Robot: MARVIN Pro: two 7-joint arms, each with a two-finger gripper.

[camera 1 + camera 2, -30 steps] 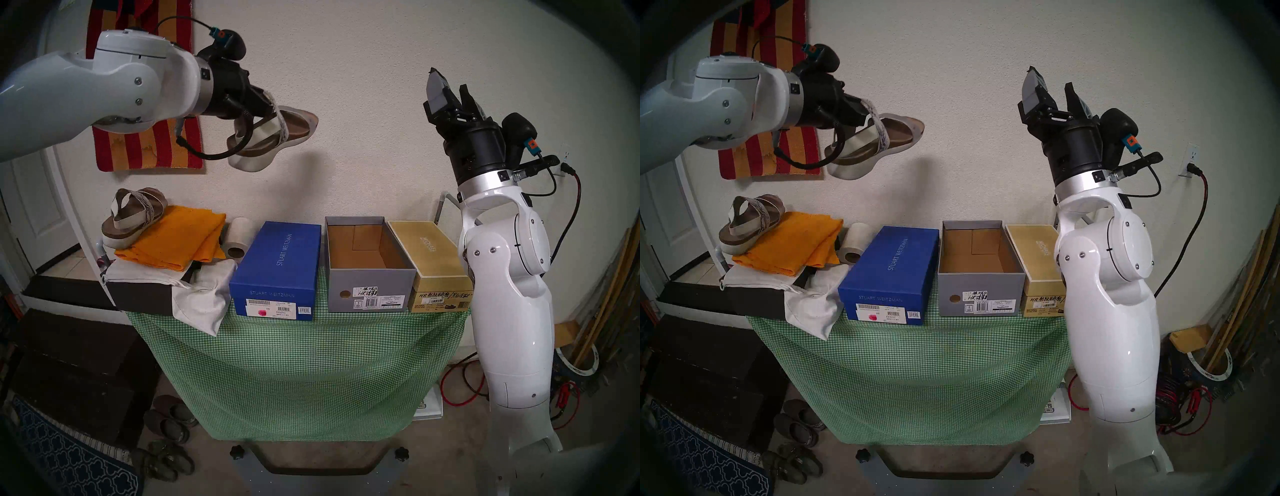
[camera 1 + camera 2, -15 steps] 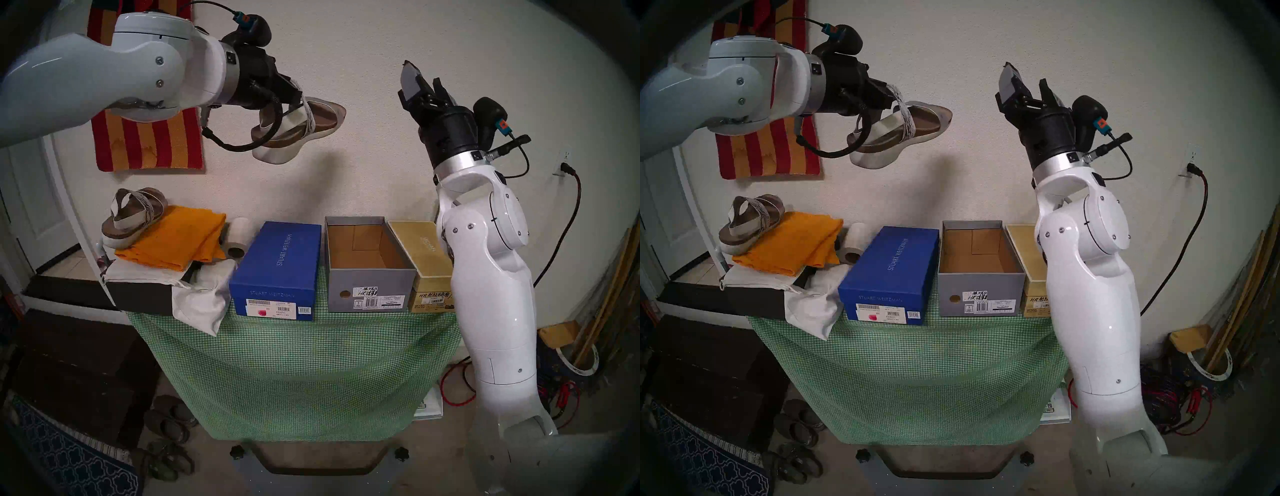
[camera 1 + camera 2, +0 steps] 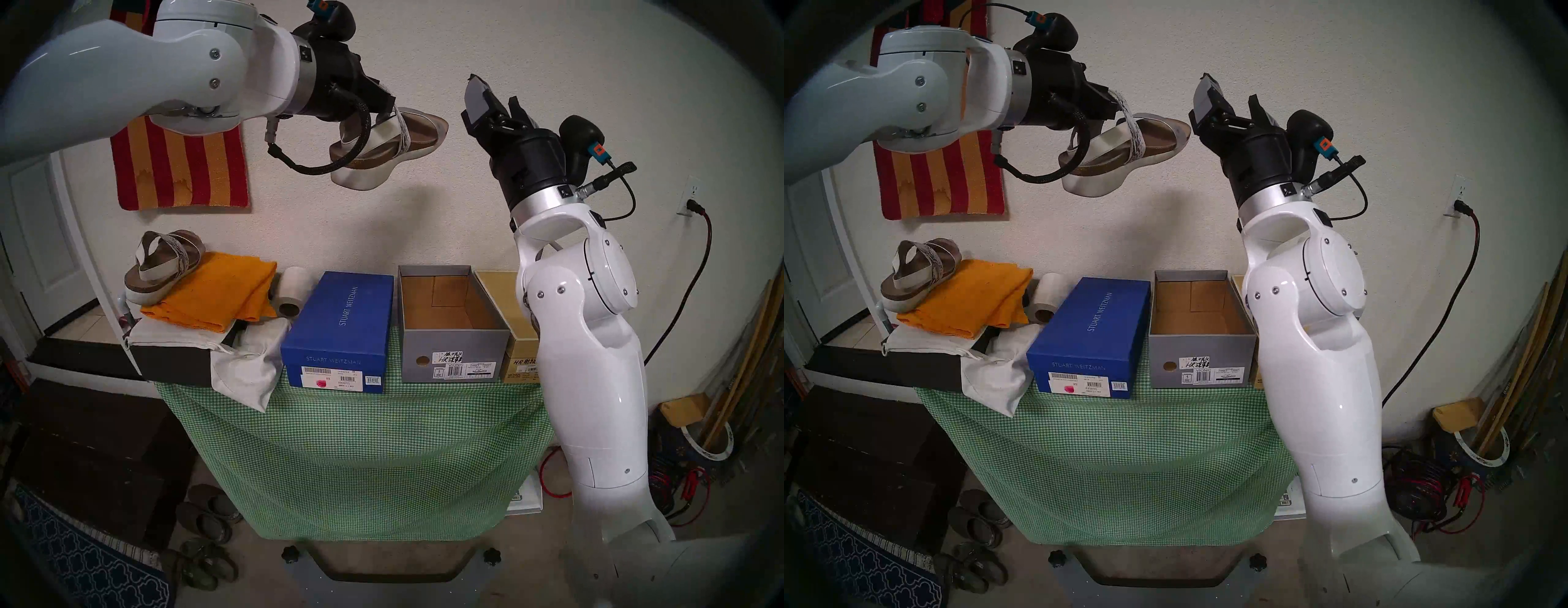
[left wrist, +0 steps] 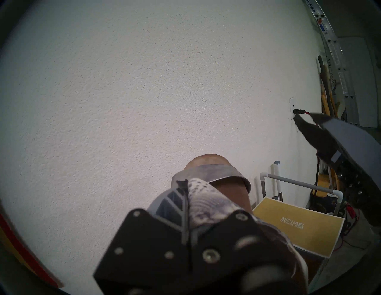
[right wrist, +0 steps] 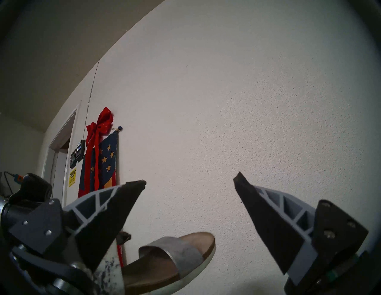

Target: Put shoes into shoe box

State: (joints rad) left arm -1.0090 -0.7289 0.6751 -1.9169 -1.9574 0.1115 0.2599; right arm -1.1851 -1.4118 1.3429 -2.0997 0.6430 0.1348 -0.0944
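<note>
A beige platform sandal (image 3: 394, 148) hangs high above the counter (image 3: 360, 424), toe toward the right hand (image 3: 494, 104), heel lower, its long axis running side to side. The left hand (image 3: 388, 108) is clamped on its snakeskin-patterned strap (image 4: 206, 204); the right hand's fingers stand wide apart, holding nothing. Its twin (image 3: 163, 265) rests on an orange cloth (image 3: 220, 293) at the counter's left end. The grey shoe box (image 3: 452, 322) sits open and empty between a blue box (image 3: 339, 331) and a gold box (image 3: 500, 288).
</note>
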